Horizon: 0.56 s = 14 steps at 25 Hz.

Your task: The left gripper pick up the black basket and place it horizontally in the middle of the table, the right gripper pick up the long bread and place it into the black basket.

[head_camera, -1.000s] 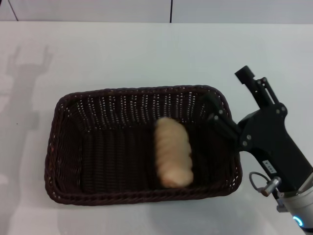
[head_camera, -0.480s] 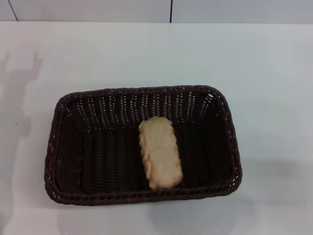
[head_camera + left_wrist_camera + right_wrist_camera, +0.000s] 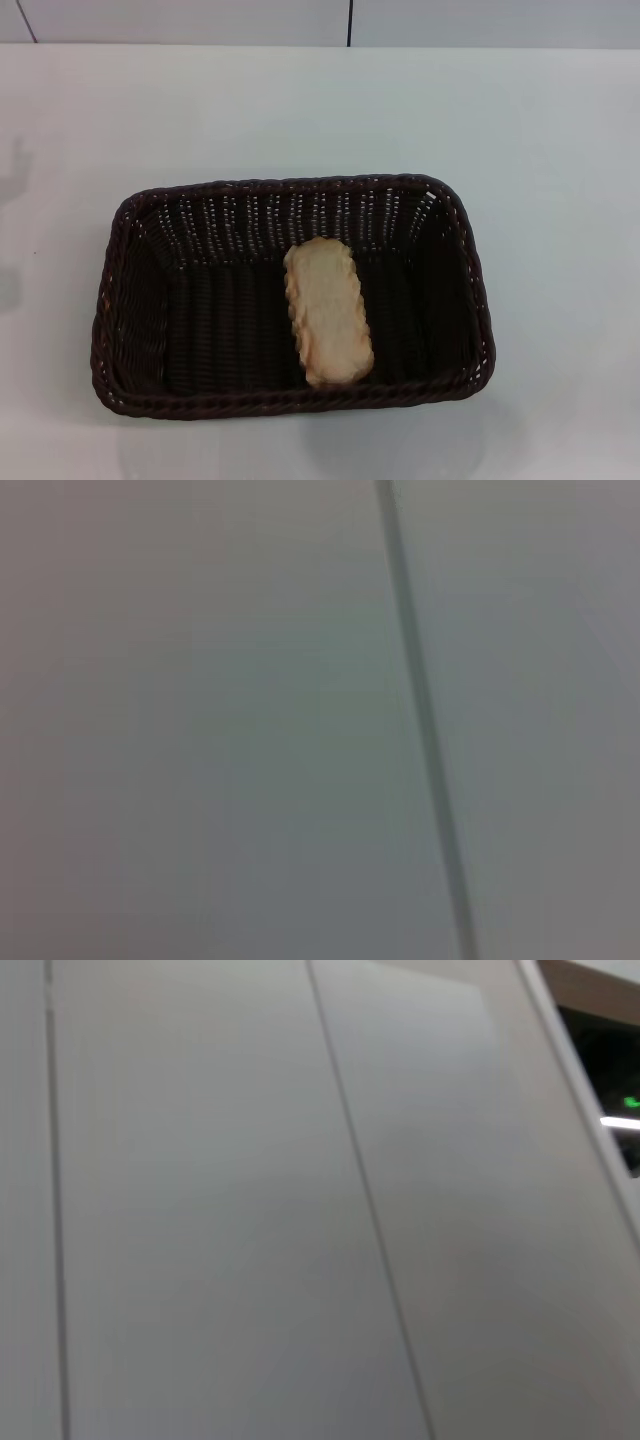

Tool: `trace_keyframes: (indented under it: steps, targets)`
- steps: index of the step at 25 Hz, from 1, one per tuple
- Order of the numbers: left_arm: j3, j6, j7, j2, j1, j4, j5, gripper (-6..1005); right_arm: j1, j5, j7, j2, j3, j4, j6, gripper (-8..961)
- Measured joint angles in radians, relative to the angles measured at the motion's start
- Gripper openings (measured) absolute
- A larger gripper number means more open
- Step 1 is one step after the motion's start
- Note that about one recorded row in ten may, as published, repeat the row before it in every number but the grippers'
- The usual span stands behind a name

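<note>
White table [image 3: 540,130] holds one black basket [image 3: 140,300] containing one long bread [image 3: 328,310].

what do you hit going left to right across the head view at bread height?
bare table → left wall of the black basket → long bread, lying pale side up on the basket floor → right wall of the basket → bare table again. No gripper is in view.
</note>
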Motion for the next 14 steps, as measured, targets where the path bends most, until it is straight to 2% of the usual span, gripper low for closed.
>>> trace_keyframes:
  steps: [5,14]
  targets:
    - [-0.012,0.007,-0.053,0.002,0.019,0.040,-0.071,793,0.000,0.023,0.003,0.000,-0.009,-0.002,0.004,833]
    - [-0.026,0.025,-0.053,0.000,0.010,0.107,-0.075,793,0.014,0.019,0.003,-0.001,-0.009,-0.002,0.005,833]
